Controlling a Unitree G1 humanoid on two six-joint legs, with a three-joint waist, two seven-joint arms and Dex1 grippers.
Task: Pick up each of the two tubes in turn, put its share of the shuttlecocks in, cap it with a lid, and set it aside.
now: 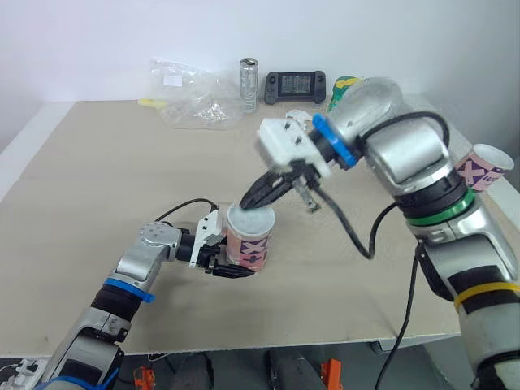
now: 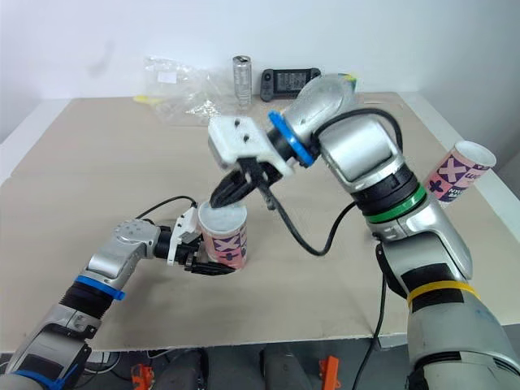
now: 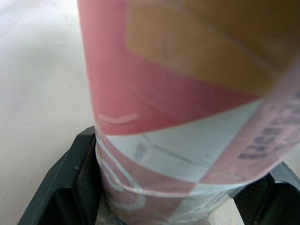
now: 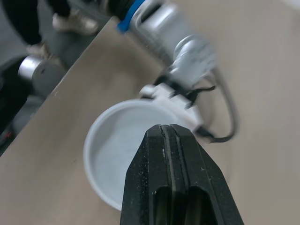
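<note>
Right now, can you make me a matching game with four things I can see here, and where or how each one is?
Things:
1. near tube
2. far tube
3. silver can
4. plastic bag

Clues:
A. see-through and crumpled
B. by the right edge of the table
C. gripped by the left fingers
D. standing upright beside a black gadget

Pairs: 1-C, 2-B, 3-D, 4-A

Plastic bag, can, black console on table's far edge
</note>
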